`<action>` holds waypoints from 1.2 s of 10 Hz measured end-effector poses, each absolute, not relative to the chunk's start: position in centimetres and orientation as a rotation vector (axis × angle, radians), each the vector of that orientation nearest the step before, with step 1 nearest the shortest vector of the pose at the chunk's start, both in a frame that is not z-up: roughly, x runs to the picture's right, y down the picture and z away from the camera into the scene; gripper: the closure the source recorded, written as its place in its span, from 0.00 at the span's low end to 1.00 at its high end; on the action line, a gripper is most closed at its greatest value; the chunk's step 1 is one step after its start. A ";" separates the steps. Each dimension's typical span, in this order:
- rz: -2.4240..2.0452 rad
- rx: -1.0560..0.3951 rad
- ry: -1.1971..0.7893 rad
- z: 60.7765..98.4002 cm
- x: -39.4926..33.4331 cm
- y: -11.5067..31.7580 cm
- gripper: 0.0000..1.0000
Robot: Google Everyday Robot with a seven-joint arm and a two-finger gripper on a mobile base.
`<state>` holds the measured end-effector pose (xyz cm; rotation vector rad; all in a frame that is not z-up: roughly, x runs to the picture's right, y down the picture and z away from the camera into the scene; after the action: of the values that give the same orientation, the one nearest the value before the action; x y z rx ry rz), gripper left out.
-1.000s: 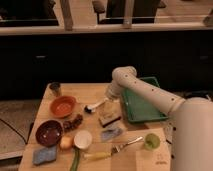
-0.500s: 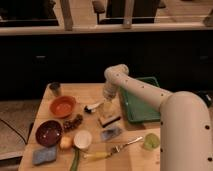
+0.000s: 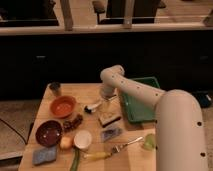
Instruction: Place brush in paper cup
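Note:
The brush [image 3: 92, 107] lies on the wooden table [image 3: 135, 160], its dark round head at the left and its white handle running up to the right. My gripper [image 3: 104, 104] hangs from the white arm right over the handle end of the brush. The paper cup [image 3: 82, 140] is white and stands upright toward the front of the table, below and left of the brush, apart from it. The far end of the handle shows beside the gripper.
An orange bowl [image 3: 62, 106] and a dark red bowl [image 3: 48, 133] stand at the left. A green tray [image 3: 145, 112] is at the right. A yellow-handled fork [image 3: 102, 154], a sponge block [image 3: 109, 119], a blue packet [image 3: 110, 133] and a small cup [image 3: 55, 88] also lie around.
The arm has moved only a little, keeping my gripper over the brush handle. The brush and the cup have not moved.

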<state>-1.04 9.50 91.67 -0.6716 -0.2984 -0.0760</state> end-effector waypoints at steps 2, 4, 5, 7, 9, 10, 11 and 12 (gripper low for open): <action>-0.102 -0.679 -0.323 92.2 -1.7 9.9 0.20; -0.116 -0.691 -0.336 92.4 -1.7 10.3 0.20; -0.120 -0.692 -0.342 92.5 -1.8 10.3 0.20; -0.131 -0.696 -0.353 92.7 -2.2 10.5 0.20; -0.134 -0.700 -0.357 92.7 -2.1 10.6 0.20; -0.136 -0.702 -0.357 92.8 -2.1 10.8 0.20; -0.137 -0.702 -0.358 92.8 -2.2 10.8 0.20; -0.139 -0.702 -0.359 92.8 -2.3 10.8 0.20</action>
<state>-2.25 10.79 92.79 -0.7020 -0.3586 -0.1390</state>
